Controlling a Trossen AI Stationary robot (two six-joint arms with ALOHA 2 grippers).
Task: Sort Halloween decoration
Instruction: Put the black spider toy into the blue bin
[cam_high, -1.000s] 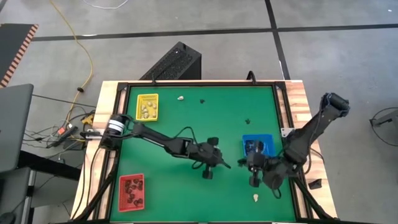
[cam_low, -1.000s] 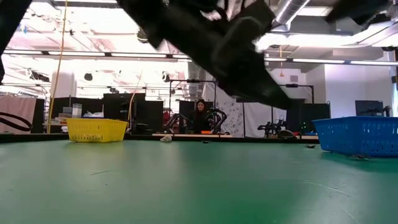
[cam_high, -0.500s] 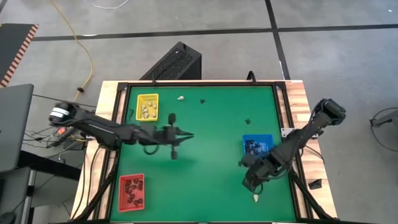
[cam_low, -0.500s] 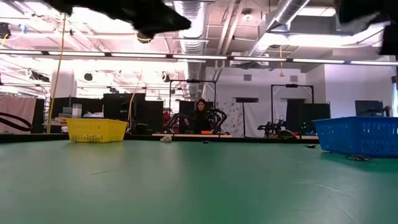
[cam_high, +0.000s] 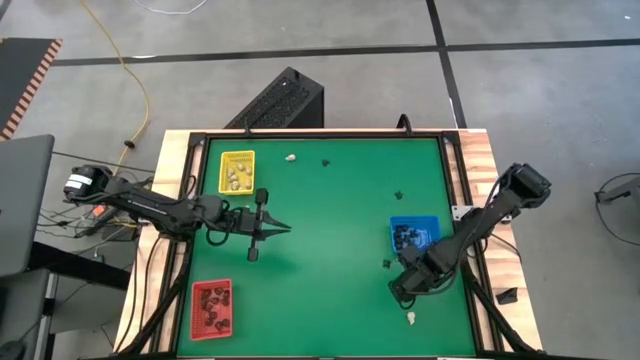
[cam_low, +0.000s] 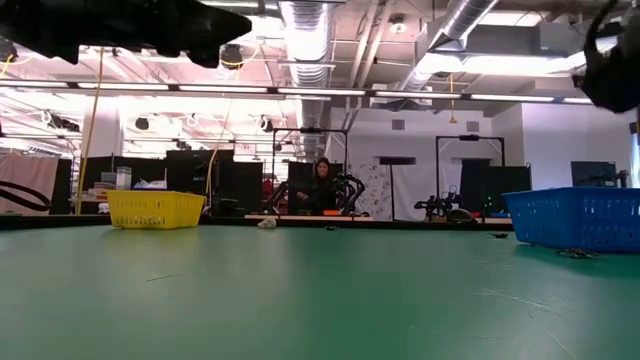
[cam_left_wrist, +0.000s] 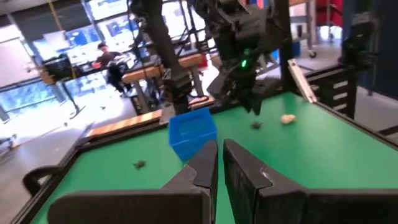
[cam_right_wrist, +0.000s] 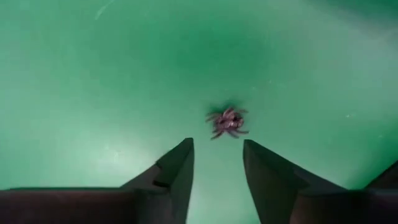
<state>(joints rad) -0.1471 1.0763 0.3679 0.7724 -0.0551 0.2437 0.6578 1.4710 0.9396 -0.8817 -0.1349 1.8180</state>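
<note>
Near the blue tray (cam_high: 413, 234) on the table's right side, right gripper (cam_right_wrist: 217, 165) hung partly open, empty, over a black spider trinket (cam_right_wrist: 226, 121) lying loose on the green mat (cam_high: 330, 250). Left gripper (cam_left_wrist: 219, 163) sat closed, empty, at left-centre.

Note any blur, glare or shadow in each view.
Low view: bright ceiling lights glare, arms overhead are dark blurs. Right wrist view: the spider trinket is soft, with a faint shadow beneath. Left wrist view: background windows wash out. High view: evenly lit green table, little shadow.
</note>
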